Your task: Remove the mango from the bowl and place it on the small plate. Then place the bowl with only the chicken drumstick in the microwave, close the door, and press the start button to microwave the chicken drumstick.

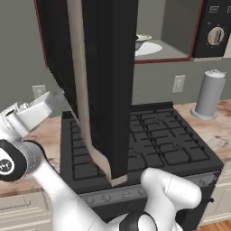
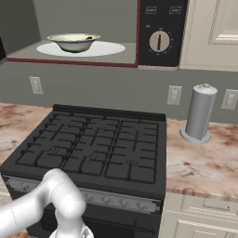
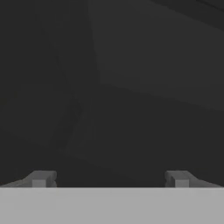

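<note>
1. Kitchen wall in grey runs behind a marbled brown counter point(image 2: 200, 160), with a black gas stove point(image 2: 97, 148) set into it and pale cabinets point(image 2: 214, 28) at the upper right.
2. Above the stove hangs the microwave point(image 2: 88, 53), its grey cavity showing and its black control panel with a round dial point(image 2: 159, 41) on the right.
3. Its door point(image 1: 101, 81) stands swung wide, seen nearly edge-on in the left base view, tall and black, hiding much of the stove behind it.
4. Inside, the bowl point(image 2: 74, 41) sits on the white turntable point(image 2: 109, 49), upright and near its middle; a small reddish-brown bit at the rim looks like the chicken drumstick point(image 2: 87, 36), though it is too small to be sure.
5. On the counter right of the stove stands a grey paper towel roll on a holder, below two wall outlets point(image 2: 174, 95).
6. From the hand view, the gripper point(image 3: 109, 179) faces a dark surface up close, its two fingertips point(image 3: 41, 178) spread far apart with nothing between them.
</note>
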Robot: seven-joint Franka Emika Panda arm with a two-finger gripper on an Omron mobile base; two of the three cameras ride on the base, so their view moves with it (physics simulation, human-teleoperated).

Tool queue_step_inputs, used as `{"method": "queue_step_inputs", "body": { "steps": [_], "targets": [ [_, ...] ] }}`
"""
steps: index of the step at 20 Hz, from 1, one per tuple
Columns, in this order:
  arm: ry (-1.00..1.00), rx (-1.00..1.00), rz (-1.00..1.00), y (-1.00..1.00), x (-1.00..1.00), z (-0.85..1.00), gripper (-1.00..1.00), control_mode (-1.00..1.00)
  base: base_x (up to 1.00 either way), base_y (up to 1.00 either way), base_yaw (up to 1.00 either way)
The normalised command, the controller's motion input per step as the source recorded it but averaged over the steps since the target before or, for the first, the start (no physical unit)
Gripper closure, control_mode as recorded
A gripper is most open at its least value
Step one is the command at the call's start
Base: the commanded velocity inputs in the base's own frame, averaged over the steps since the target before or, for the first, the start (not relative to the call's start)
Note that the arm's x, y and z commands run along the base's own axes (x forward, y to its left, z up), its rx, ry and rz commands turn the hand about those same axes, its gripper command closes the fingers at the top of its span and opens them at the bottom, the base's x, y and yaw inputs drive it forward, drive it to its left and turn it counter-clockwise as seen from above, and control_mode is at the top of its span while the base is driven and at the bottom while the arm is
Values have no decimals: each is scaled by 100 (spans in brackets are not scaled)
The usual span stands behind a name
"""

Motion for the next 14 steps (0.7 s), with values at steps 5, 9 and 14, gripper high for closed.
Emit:
{"method": "queue_step_inputs", "body": {
  "steps": [5, 9, 14],
  "targets": [
    [-16, 12, -11, -100, -4, 35, -100, -100, 0, 0, 0],
    [-13, 15, -9, -100, 0, 28, -100, -100, 0, 0, 0],
    [-12, 17, -3, -100, 0, 25, -100, -100, 0, 0, 0]
  ]
}}
